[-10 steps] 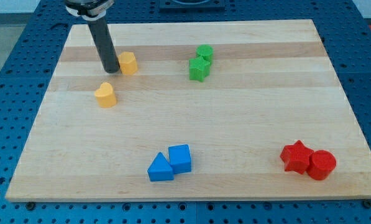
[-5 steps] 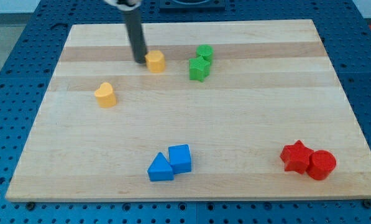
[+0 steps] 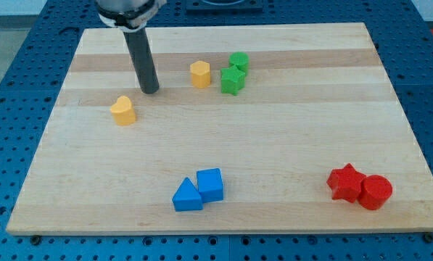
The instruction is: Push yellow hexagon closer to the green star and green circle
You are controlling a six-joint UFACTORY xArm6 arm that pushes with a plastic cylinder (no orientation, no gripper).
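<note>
The yellow hexagon (image 3: pixel 199 74) sits near the view's top centre, a short gap left of the green star (image 3: pixel 232 80). The green circle (image 3: pixel 238 61) touches the star at its upper right. My tip (image 3: pixel 150 90) rests on the board well left of the hexagon and apart from it, up and right of a yellow heart-shaped block (image 3: pixel 122 111).
A blue triangle (image 3: pixel 186 196) and a blue cube (image 3: pixel 209 184) sit together at the view's bottom centre. A red star (image 3: pixel 345 182) and a red circle (image 3: pixel 376 192) sit at the bottom right. The wooden board (image 3: pixel 289 123) lies on a blue perforated table.
The yellow hexagon has slid right, from the upper left to just beside the green star. My tip followed it, then drew back left and down, away from the hexagon.
</note>
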